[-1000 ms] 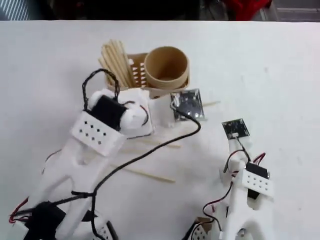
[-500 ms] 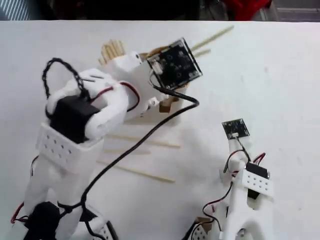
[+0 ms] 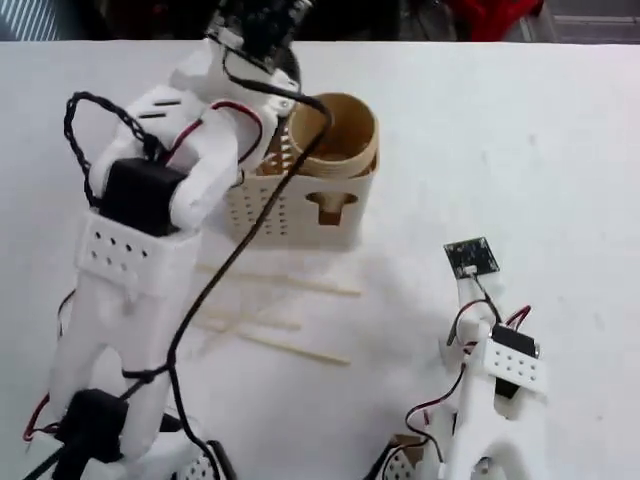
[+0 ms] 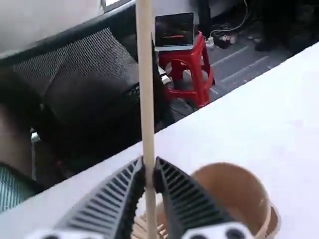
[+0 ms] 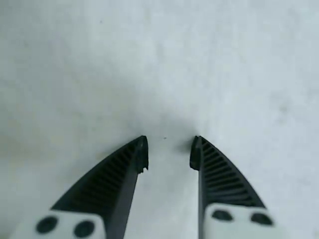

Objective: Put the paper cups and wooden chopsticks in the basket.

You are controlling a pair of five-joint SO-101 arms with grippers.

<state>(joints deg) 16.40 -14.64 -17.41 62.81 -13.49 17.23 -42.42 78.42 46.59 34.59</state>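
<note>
I've got left gripper [image 4: 148,172] clamped on one chopstick [image 4: 145,74] over the basket [image 3: 300,215] (right gripper [image 5: 168,147] parked, jaws apart), but with so thin a pinch it may pivot and miss.

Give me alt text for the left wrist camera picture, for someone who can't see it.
The left gripper is shut on a wooden chopstick, close to a brown paper cup over the white table. Beyond the table's edge stand a red stool and a dark mesh chair.
</note>
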